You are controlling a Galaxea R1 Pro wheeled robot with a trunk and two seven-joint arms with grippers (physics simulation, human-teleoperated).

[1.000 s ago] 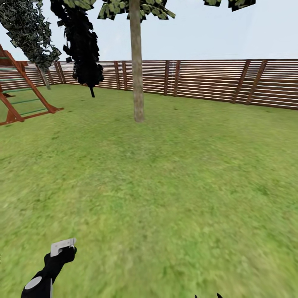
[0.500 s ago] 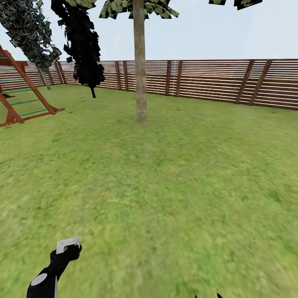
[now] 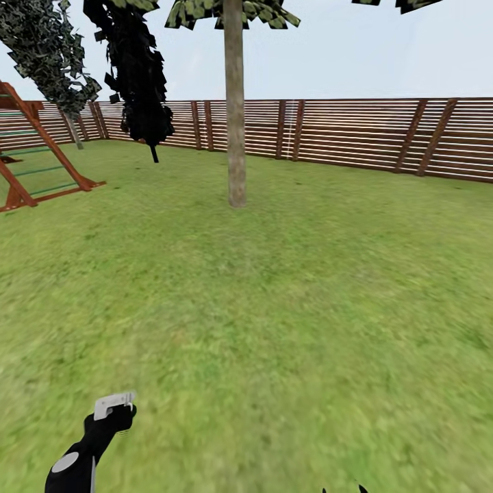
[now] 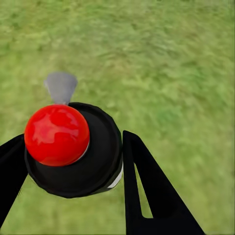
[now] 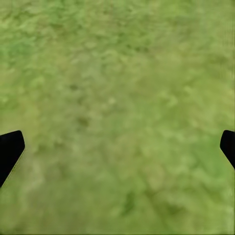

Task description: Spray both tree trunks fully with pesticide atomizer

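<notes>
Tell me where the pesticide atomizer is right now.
The pesticide atomizer sits between the left gripper's fingers, low at the head view's left over the grass.

Tree trunk (image 3: 235,109): crown cut by head view's top edge. Right pincer (image 5: 117,147): fingertips alone at wrist-view edges. Pesticide atomizer (image 4: 73,147): body partly hidden beneath its red top. Climbing frame (image 3: 34,150) cut off at edge.
</notes>
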